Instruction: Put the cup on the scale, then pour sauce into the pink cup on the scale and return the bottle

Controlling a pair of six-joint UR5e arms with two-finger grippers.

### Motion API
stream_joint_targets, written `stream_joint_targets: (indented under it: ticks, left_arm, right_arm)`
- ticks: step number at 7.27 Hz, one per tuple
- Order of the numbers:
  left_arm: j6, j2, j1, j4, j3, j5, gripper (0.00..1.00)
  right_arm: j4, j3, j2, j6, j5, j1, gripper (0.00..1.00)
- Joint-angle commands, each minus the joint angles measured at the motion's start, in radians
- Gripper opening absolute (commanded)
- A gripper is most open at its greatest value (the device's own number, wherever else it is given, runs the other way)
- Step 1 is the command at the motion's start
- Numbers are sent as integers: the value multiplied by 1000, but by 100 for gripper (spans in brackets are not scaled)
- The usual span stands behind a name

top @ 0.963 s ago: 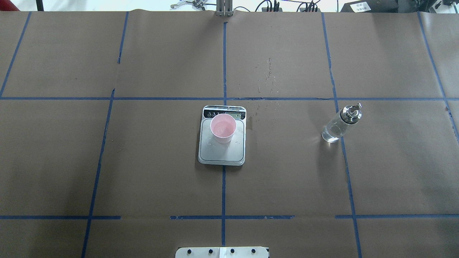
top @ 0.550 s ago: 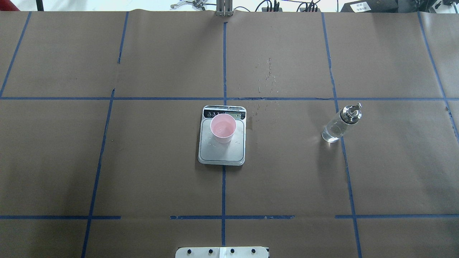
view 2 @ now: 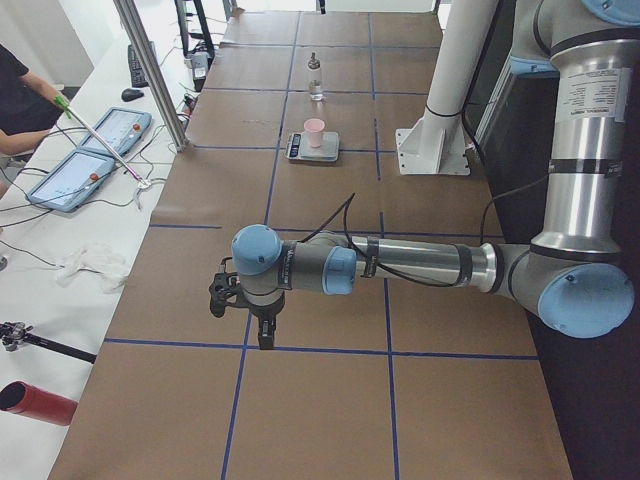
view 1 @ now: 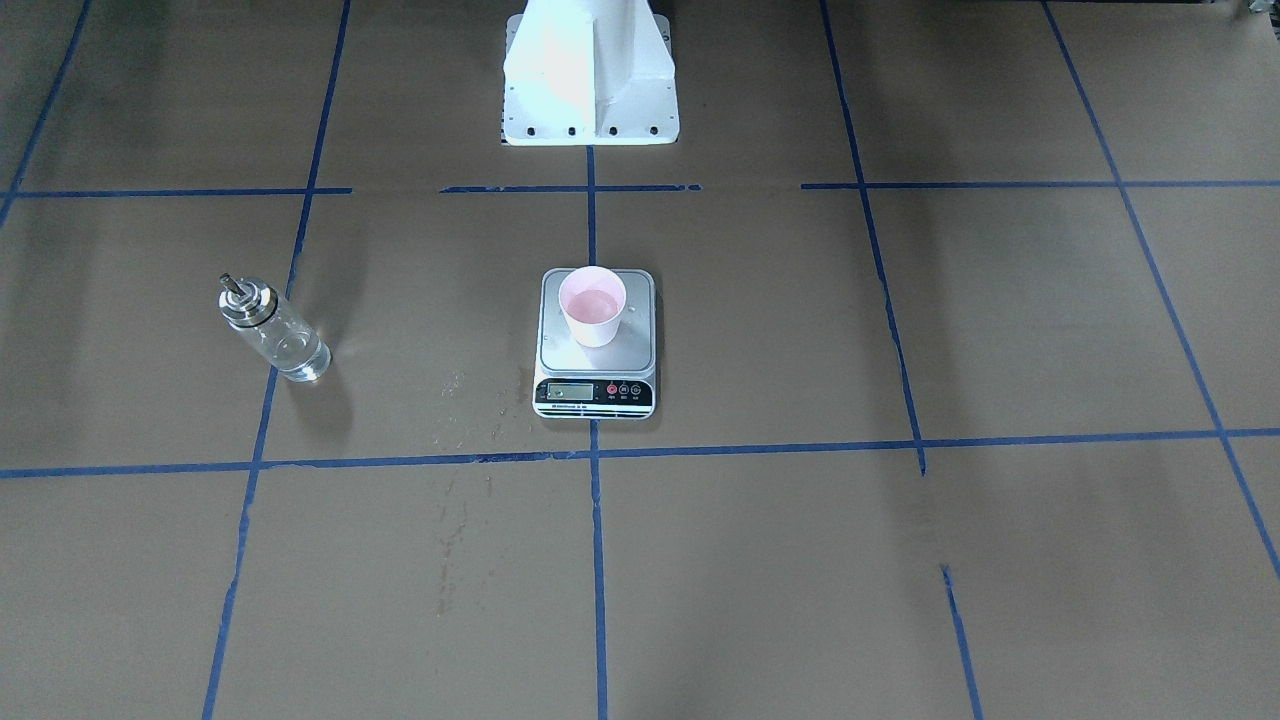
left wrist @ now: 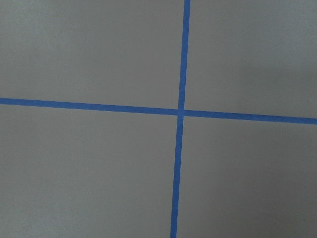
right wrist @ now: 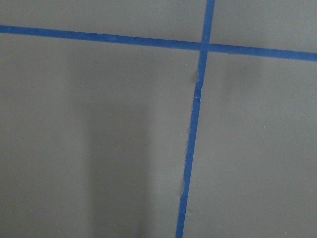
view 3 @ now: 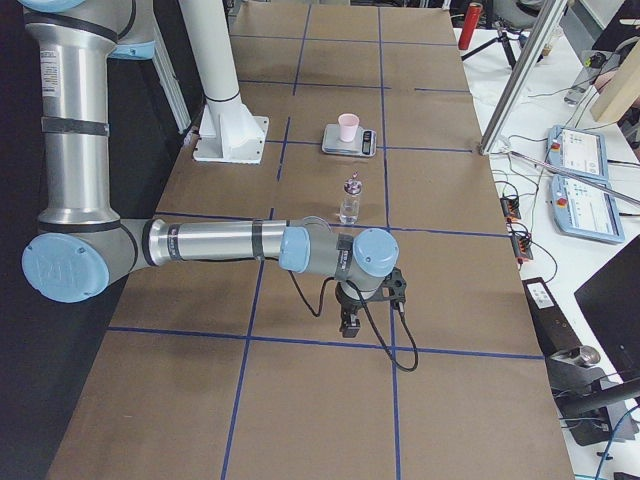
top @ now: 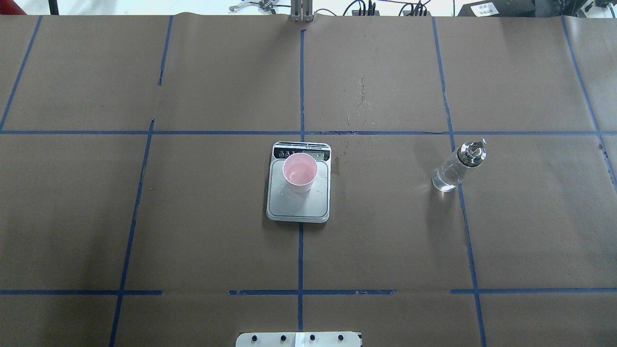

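The pale pink cup [top: 300, 172] stands upright on the back part of the scale's silver platform [top: 299, 207], at the middle of the table. The clear glass bottle [top: 455, 166] with its metal spout stands upright on the paper to the right, beside a blue tape line; a little clear sauce shows in its base. In the front-facing view the bottle stands apart from the cup [view 1: 592, 305] and scale. My left gripper [view 2: 264, 338] hangs over the table's left end, and my right gripper [view 3: 347, 325] over the right end. I cannot tell whether either is open or shut.
Wet drops [top: 359, 103] mark the brown paper behind and right of the scale. The robot's white base [view 1: 588, 80] stands at the near edge. A metal post [view 2: 150, 70] and tablets [view 2: 85, 165] sit on the operators' side, where a person's arm shows.
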State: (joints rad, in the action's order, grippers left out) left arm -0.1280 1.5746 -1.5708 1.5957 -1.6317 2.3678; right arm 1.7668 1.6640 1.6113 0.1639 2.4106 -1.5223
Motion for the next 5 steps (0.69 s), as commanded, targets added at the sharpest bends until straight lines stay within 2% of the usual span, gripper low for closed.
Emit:
stream_joint_targets:
  ticks: [1, 2, 3, 4, 5]
  left_arm:
    - [-1, 5, 0, -10, 4, 1, 100]
    - [-2, 4, -12, -22, -10, -2, 100]
    - [-2, 10, -84, -121, -11, -5, 100]
    - [1, 49, -89, -257, -19, -15, 100]
    - [23, 47, -90, -258, -20, -66, 100]
  right_arm:
    - [-62, -30, 9, 6, -7, -18, 100]
    - [-176, -93, 1, -1, -7, -16, 100]
    - [-246, -128, -4, -4, -7, -18, 100]
    - [-253, -121, 4, -3, -5, -18, 100]
    - [-253, -119, -4, -3, -5, -18, 100]
